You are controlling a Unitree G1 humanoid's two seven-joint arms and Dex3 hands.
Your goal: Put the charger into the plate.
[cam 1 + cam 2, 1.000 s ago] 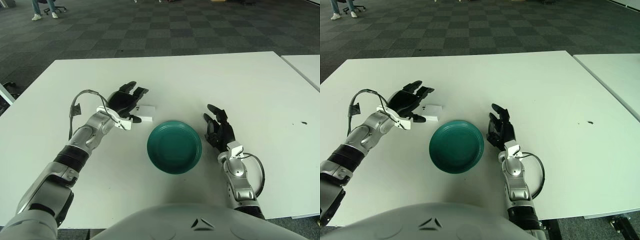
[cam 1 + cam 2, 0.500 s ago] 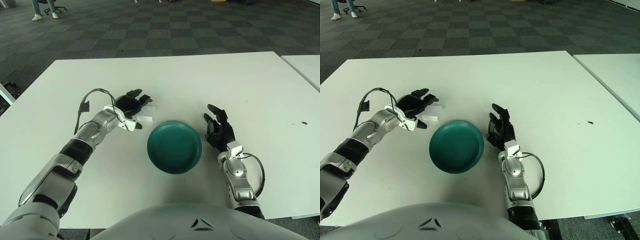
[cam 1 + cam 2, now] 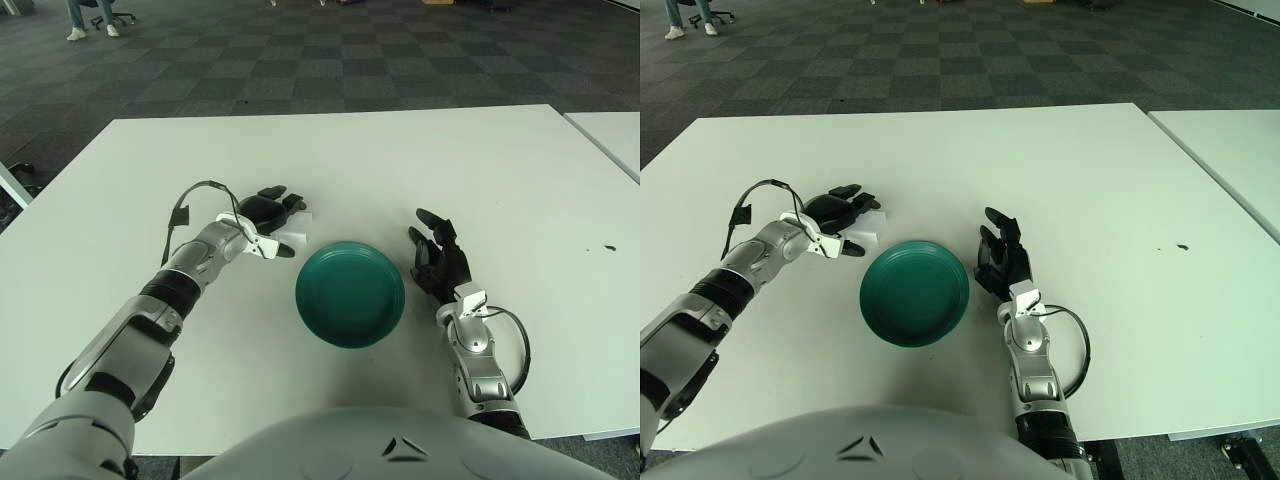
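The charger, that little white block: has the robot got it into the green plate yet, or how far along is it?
Not yet. The plate holds nothing. The left robot hand is over the white charger, which lies on the table just left of the plate; whether its fingers have closed on it cannot be told. Left to do: grip, lift, carry it right and release it in the plate. The right robot hand shows idle, fingers spread, right of the plate.

I can read no text, label, brand, number or sign anywhere here. The white charger (image 3: 292, 229), the green plate (image 3: 350, 293) and the white desk (image 3: 500, 180) all show plain surfaces, and any marking on the robot's arms is too small for me to make out.
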